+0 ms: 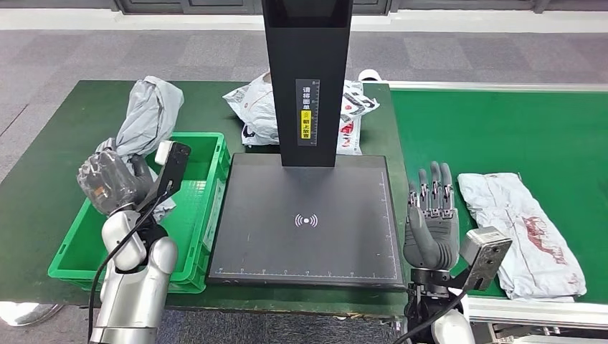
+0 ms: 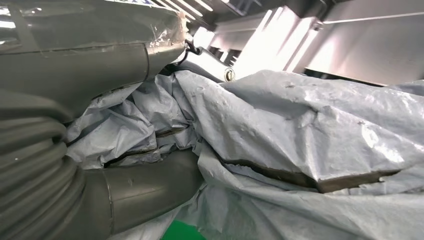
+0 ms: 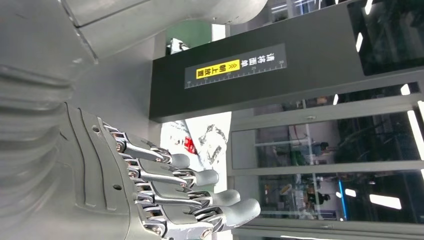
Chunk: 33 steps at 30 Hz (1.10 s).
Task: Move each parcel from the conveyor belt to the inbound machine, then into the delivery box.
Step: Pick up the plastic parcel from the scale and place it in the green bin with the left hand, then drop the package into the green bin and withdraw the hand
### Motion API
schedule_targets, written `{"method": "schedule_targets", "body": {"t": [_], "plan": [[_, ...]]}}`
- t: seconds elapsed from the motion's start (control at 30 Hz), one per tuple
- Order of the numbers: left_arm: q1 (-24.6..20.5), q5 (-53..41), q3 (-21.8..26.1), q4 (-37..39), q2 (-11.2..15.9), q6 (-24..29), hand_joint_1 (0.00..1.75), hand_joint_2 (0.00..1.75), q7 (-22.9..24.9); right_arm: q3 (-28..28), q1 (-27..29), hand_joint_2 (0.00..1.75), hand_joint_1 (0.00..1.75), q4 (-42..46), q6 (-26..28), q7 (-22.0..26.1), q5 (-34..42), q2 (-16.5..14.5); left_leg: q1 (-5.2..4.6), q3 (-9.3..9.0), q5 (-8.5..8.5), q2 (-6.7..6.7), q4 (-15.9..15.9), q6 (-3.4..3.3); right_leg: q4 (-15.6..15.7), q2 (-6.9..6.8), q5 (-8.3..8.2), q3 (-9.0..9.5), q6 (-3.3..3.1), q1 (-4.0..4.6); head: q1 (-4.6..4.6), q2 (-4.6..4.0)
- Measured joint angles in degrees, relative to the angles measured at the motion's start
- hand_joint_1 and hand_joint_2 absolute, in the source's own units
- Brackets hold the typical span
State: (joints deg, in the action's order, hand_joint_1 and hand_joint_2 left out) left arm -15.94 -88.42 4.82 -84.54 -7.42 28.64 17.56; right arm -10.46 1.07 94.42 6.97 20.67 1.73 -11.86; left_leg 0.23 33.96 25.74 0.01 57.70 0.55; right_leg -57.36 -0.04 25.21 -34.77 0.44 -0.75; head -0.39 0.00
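Over green bin [image 1: 208, 143] edge | left hand [image 1: 118, 183] grips grey parcel [image 1: 147, 107] | right hand [image 1: 430, 222] empty, fingers apart

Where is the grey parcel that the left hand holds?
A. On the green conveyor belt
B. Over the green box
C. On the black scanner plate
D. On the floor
B: in the head view the left hand grips the grey parcel above the green box, beside the scanner plate.
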Motion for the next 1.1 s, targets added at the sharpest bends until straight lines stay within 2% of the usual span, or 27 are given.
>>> {"method": "schedule_targets", "body": {"t": [0.13,0.17,0.23,0.27,0.3,0.37,0.7,0.9,1.1], "plan": [[2.84,-1.30,0.35,-2.98,2.25,-7.73,1.75,1.75,6.81,0.64,0.79,1.75,0.00,0.09,-1.77,-0.80,-1.06,0.00,0.00,-0.03,0.03,0.05,0.00,0.03,0.00,0.06,0.01,-0.02,-0.01,-0.01,0.00,0.00],[3.58,-1.37,-0.10,-3.47,3.11,-9.85,1.40,1.75,8.64,0.76,0.93,1.75,0.00,0.16,-2.26,-1.04,-1.33,-0.01,0.00,-0.03,0.03,0.08,0.00,0.04,0.00,0.09,0.00,-0.04,-0.02,-0.01,0.00,0.00],[4.50,-1.43,-1.47,-3.88,4.68,-13.27,0.53,1.75,10.85,1.16,0.91,1.75,0.00,0.40,-2.87,-1.58,-1.86,-0.11,0.00,-0.03,0.03,0.08,0.00,0.04,0.01,0.08,0.00,-0.06,-0.02,0.00,0.00,0.00],[4.59,-1.44,-2.33,-3.74,5.28,-14.63,0.10,1.31,11.30,1.46,0.80,1.75,0.00,0.59,-2.98,-1.91,-2.11,-0.23,0.00,-0.03,0.03,0.06,0.00,0.04,0.01,0.04,0.00,-0.06,-0.02,0.00,0.00,0.00],[4.47,-1.44,-3.25,-3.39,5.69,-15.93,0.00,0.87,11.47,1.80,0.70,1.75,0.00,0.82,-2.97,-2.23,-2.37,-0.38,0.00,-0.03,0.02,0.02,0.00,0.03,0.01,-0.02,0.00,-0.04,-0.02,0.01,0.00,0.00],[3.89,-1.44,-4.99,-2.22,6.02,-17.90,0.00,0.00,11.02,2.39,0.60,1.75,0.00,1.48,-2.74,-2.84,-2.77,-0.66,0.00,-0.04,0.01,-0.03,0.01,0.03,0.01,-0.09,0.00,-0.01,-0.02,0.00,0.00,0.00],[3.18,-1.44,-6.17,-0.98,6.00,-18.86,0.00,0.00,10.10,2.79,0.65,1.75,0.00,2.20,-2.49,-3.20,-2.94,-0.87,0.00,-0.04,0.01,-0.03,0.01,0.03,0.01,-0.08,-0.01,0.00,-0.02,0.00,0.00,0.00],[-1.63,-1.45,-10.01,1.97,5.32,-20.49,0.00,0.00,8.49,4.73,2.59,1.75,0.00,6.34,-1.81,-3.46,-2.81,-0.99,-0.01,-0.05,0.02,0.04,0.02,0.03,0.00,0.08,-0.04,-0.04,-0.01,-0.01,0.00,0.00],[-2.10,-1.45,-10.21,2.44,5.16,-20.51,0.00,0.00,8.36,4.91,2.85,1.75,0.00,6.71,-1.79,-3.47,-2.75,-0.99,-0.01,-0.05,0.02,0.05,0.02,0.04,0.00,0.10,-0.03,-0.04,-0.02,0.01,0.00,0.00]]}}
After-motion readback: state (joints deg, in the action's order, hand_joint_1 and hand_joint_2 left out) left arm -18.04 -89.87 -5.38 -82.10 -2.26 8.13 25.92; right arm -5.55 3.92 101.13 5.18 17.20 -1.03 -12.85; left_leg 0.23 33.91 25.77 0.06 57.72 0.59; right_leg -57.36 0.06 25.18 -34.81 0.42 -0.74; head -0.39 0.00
